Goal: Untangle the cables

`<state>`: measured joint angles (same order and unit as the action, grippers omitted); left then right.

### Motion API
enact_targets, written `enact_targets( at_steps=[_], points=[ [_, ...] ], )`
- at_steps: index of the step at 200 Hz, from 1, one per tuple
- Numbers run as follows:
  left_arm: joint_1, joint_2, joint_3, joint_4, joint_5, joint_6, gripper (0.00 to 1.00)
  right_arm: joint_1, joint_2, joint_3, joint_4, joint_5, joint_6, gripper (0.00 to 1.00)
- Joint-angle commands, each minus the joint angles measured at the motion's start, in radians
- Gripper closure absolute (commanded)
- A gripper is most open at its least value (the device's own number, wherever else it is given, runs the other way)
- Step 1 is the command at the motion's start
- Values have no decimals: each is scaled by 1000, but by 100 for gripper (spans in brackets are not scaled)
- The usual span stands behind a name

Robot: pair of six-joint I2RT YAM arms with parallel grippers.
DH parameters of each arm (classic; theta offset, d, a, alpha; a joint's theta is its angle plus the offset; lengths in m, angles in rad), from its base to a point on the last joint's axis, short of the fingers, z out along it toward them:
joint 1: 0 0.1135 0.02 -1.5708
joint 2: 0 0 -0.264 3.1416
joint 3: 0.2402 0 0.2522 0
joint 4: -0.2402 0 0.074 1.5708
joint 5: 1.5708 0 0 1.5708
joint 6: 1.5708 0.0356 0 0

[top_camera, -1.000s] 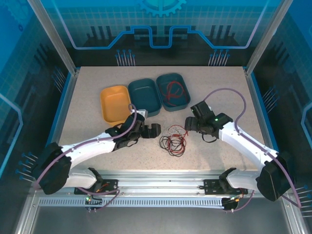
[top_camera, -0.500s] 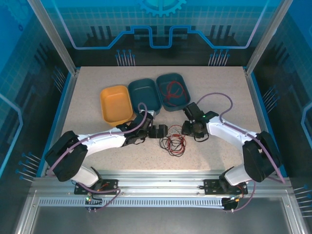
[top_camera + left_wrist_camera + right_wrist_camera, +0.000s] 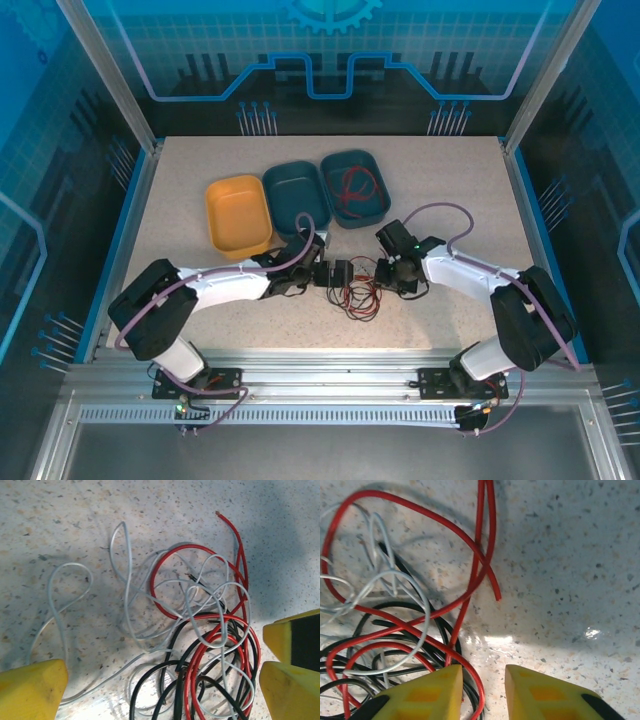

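The right gripper [image 3: 483, 680] hangs low over the table [image 3: 450, 180]. Its yellow fingers [image 3: 425, 692] are drawn close but not touching, with bare surface in the gap and nothing pinched. A red cable [image 3: 480, 510] loops just beside one finger and is probably the strand it is after. The left gripper [image 3: 162, 677] is spread wide and straddles the tangle from the other side, likely to take a second strand so a pull parts them. The cables [image 3: 360, 292], red knotted with a white cable [image 3: 128, 565] and a black cable [image 3: 155, 666], lie between the grippers. They sit nearer the table's near edge, about midway between its sides. Three trays [image 3: 238, 215] sit toward the far edge, presumably for sorted cables.
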<state>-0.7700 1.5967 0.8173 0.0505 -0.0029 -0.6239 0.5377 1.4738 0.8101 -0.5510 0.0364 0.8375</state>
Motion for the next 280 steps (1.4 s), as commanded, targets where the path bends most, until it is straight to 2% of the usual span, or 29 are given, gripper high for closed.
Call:
enact_targets(
  at_steps=[1,58,168,225,280],
  points=[
    [-7,20,31,18,29,-5,1,11,8,-22,7,-27,4,74],
    [-8,29,34,16,30,-4,1,14,58,-28,49,-54,5,81],
    [-9,37,32,12,29,-15,1,60,17,-17,20,-64,23,75],
    [-8,40,31,12,32,-22,1,80,-11,-27,16,-68,39,76],
    [-9,42,33,5,34,-20,1,80,46,-31,50,-73,41,78]
  ],
)
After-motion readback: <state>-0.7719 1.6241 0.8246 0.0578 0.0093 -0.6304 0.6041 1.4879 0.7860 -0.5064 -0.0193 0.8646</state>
